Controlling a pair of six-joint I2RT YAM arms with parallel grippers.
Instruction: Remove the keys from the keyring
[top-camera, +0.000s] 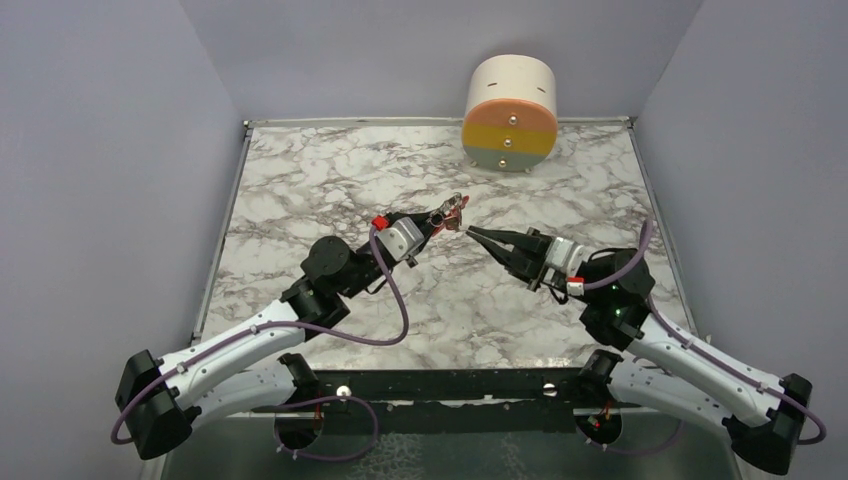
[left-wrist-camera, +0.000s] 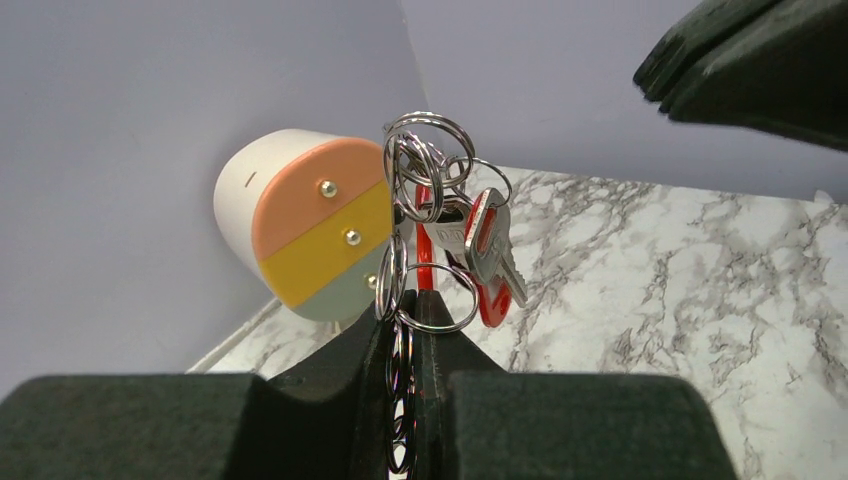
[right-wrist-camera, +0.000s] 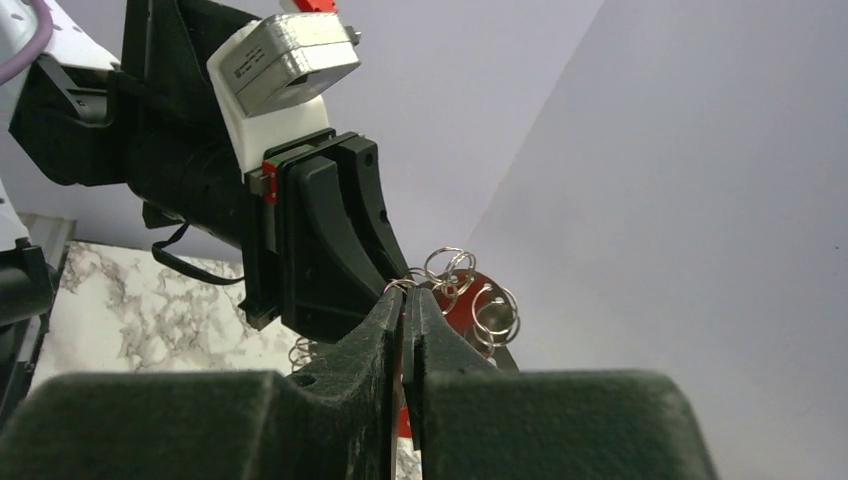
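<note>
**Steel rings, tiny keys: a light, slippery bundle held in the air**

We see the keyring (left-wrist-camera: 428, 160) held above the table (top-camera: 300, 180), between the two arms. The left gripper (left-wrist-camera: 405, 308) is clamped on its chain, and the rings, the keys (left-wrist-camera: 488, 245) and the red clip (left-wrist-camera: 492, 302) stand up above its fingertips. The right gripper (right-wrist-camera: 408, 295) has its fingers pressed together, with the tips a little clear of the ring cluster. No ring's wire is nipped between them.

We judge the bundle to be very light and not fragile. Each piece is hard metal, but the pieces are loosely linked, so the cluster will likely swing and twist rather than resist a push. The polished wire looks slippery and offers the pads little to bite on. The rings probably spring shut unless pried open.

We think the best hold on a key is across the flat faces of its head, close to its ring. The chain grip then anchors the rest. The main risk is that the whole cluster turns with the key, so the key does not slide along the coil.
</note>
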